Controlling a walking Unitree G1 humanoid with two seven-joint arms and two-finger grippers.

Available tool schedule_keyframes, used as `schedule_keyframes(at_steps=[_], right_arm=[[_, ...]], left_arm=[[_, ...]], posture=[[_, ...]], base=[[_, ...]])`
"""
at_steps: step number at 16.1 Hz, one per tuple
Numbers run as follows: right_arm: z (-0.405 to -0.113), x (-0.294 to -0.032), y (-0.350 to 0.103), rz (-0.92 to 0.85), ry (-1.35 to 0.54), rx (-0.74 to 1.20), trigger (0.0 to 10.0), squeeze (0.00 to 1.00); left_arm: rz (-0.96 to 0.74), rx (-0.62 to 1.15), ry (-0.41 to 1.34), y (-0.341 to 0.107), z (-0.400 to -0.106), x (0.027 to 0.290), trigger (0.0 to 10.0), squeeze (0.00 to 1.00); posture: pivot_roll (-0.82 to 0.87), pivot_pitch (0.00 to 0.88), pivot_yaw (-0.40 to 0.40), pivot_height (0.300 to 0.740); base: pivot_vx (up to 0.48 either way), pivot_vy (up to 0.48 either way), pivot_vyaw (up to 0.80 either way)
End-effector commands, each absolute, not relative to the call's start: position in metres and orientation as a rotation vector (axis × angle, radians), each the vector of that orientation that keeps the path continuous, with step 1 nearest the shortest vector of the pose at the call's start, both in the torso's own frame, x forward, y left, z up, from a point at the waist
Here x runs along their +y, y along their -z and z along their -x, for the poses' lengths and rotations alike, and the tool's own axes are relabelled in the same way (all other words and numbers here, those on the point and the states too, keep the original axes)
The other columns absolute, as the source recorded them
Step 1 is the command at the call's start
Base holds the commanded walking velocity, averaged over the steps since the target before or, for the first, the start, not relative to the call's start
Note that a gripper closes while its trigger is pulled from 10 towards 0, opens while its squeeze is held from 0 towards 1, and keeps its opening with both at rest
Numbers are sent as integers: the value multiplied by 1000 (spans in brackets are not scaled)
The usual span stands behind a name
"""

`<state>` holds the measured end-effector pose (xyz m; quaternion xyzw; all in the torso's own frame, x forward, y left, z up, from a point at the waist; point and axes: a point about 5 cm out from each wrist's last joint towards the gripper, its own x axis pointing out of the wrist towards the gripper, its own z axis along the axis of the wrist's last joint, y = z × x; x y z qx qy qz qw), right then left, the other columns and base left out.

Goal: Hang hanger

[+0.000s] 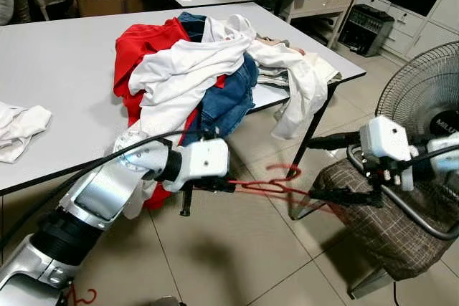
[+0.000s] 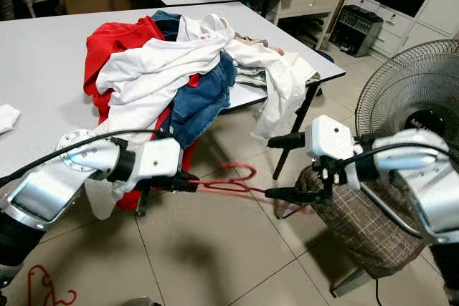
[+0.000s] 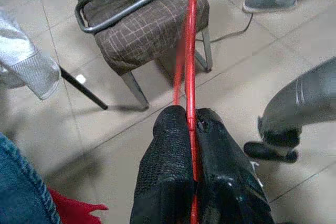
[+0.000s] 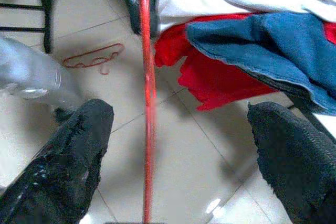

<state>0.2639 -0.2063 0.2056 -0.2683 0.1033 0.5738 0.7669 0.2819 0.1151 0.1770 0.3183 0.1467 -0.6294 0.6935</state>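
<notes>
Beside the bench (image 1: 64, 69) heaped with clothes (image 1: 208, 69), the left hand (image 1: 222, 185) pinches the red hanger (image 1: 265, 185) over the floor, the right hand (image 2: 283, 166) gaping round its far end—a handover, apparently, needing that hand to close.

Even indoor light is falling from above; my arms are casting soft shadows on the floor tiles (image 1: 237, 249). My wrist views are looking blurred up close.

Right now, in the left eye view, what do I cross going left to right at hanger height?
Left gripper shut on the red hanger → right gripper, fingers spread around the hanger's far end → checked chair.
</notes>
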Motion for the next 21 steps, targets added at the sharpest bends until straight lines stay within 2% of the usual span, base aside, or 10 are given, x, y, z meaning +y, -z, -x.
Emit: schedule_keyframes(at_steps=[1, 3, 7, 8, 9, 10, 13, 19, 20, 21], right_arm=[[-267, -210, -208, 604, -1156, 187, 10000, 0], [-271, -210, -204, 558, -1074, 141, 10000, 0], [-274, -209, -197, 465, -1051, 90, 10000, 0], [-275, -208, -195, 449, -1066, 78, 8353, 0], [-272, -205, -193, 440, -1136, 63, 8745, 0], [-268, -203, -192, 392, -1192, 74, 10000, 0], [-263, -203, -192, 317, -1277, 90, 10000, 0], [-266, -200, -185, 320, -1301, 146, 9961, 0], [-268, -198, -183, 317, -1290, 159, 7961, 0], [-270, -195, -180, 316, -1294, 167, 1059, 0]], left_arm=[[-680, 298, 1398, -189, -282, 112, 0, 0], [-696, 285, 1376, -196, -281, 112, 0, 0], [-749, 258, 1383, -207, -275, 107, 0, 0], [-749, 248, 1393, -211, -274, 105, 0, 0], [-757, 237, 1396, -215, -274, 101, 0, 0], [-774, 231, 1398, -216, -274, 99, 0, 0], [-817, 234, 1389, -215, -276, 98, 0, 0], [-851, 204, 1392, -219, -279, 92, 0, 0], [-857, 196, 1401, -220, -278, 90, 0, 0], [-873, 186, 1425, -223, -274, 88, 0, 0]], posture=[[0, 0, -88, 740], [-2, 0, -90, 740], [-3, 0, -91, 740], [-3, 0, -91, 740], [0, 0, -96, 740], [1, 0, -100, 740], [-2, 0, -102, 740], [-11, 0, -98, 740], [-11, 0, -98, 740], [-10, 0, -97, 740]], base=[[0, 0, 0], [0, 0, 0], [0, 0, 0], [0, 0, 0], [0, 0, 0], [0, 0, 0], [0, 0, 0], [0, 0, 0], [0, 0, 0], [0, 0, 0]])
